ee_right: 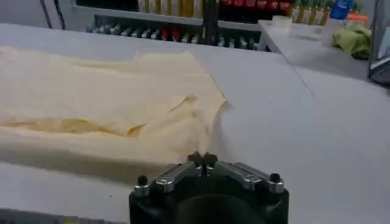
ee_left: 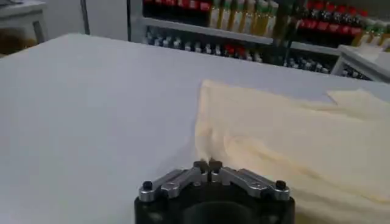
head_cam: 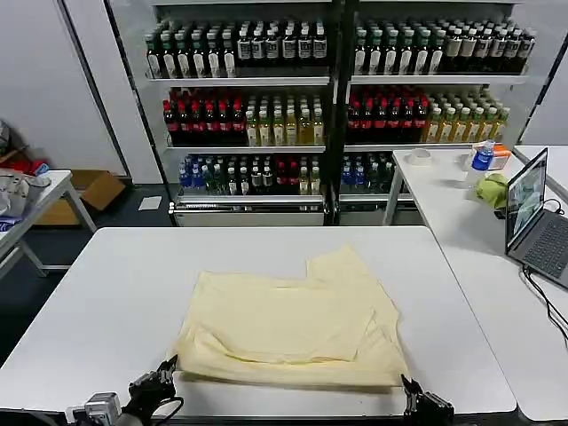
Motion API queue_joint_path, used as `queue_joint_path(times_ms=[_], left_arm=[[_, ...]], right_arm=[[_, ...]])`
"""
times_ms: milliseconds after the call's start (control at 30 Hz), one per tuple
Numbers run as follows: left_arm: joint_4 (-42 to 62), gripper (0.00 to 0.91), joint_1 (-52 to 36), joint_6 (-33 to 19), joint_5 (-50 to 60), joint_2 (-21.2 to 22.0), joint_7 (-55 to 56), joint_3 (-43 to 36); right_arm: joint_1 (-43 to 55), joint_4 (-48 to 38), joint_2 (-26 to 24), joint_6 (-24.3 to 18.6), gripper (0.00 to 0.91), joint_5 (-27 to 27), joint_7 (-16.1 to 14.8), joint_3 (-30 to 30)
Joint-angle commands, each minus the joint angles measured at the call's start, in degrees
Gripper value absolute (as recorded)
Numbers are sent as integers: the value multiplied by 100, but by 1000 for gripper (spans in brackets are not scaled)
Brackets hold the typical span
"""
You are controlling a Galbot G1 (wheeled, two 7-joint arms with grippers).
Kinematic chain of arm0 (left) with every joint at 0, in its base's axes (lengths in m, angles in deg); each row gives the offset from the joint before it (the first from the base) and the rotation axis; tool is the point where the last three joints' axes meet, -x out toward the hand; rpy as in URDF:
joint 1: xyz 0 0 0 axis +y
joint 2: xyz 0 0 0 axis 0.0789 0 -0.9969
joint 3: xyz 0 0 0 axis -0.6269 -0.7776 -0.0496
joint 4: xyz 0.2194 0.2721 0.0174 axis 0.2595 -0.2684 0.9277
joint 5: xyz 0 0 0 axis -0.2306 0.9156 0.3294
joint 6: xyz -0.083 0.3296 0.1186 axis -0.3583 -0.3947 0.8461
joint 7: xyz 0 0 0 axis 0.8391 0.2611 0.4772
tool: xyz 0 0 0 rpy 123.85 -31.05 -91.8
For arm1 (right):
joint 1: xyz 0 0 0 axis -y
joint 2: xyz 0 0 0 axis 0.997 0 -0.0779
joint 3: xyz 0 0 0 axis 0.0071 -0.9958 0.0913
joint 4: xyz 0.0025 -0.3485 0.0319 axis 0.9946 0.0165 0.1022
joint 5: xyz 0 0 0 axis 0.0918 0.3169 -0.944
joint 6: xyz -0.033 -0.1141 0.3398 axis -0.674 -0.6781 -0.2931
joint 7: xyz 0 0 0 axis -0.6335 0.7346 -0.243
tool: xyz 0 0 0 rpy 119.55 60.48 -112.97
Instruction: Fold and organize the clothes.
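Hovering left tool [ee_left: 208, 165] closed | right tool [ee_right: 203, 159] closed | near garment [head_cam: 293, 319] front edge

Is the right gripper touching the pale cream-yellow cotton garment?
Touching. In the right wrist view, the shut right gripper touches the garment at its near corner.

Each hand, left hand [ee_left: 209, 165] and right hand [ee_right: 203, 159], comprises a black rounded housing, two silver metal finger links, and a black screw at each outer pivot.
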Motion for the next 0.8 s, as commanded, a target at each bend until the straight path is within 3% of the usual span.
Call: queue_joint_path(times_ms=[33, 467, 800], left_arm=[[-267, 907, 288, 41, 28, -26, 86, 132], [-229, 907, -259, 42, -293, -456, 117, 569], [513, 907, -1437, -17, -482, -1009, 179, 195]], right_arm=[[-267, 266, 13, -70, 907, 232, -8, 146], [715, 440, -220, 81, 907, -512, 155, 647], [2138, -509, -364, 193, 907, -843, 273, 112]])
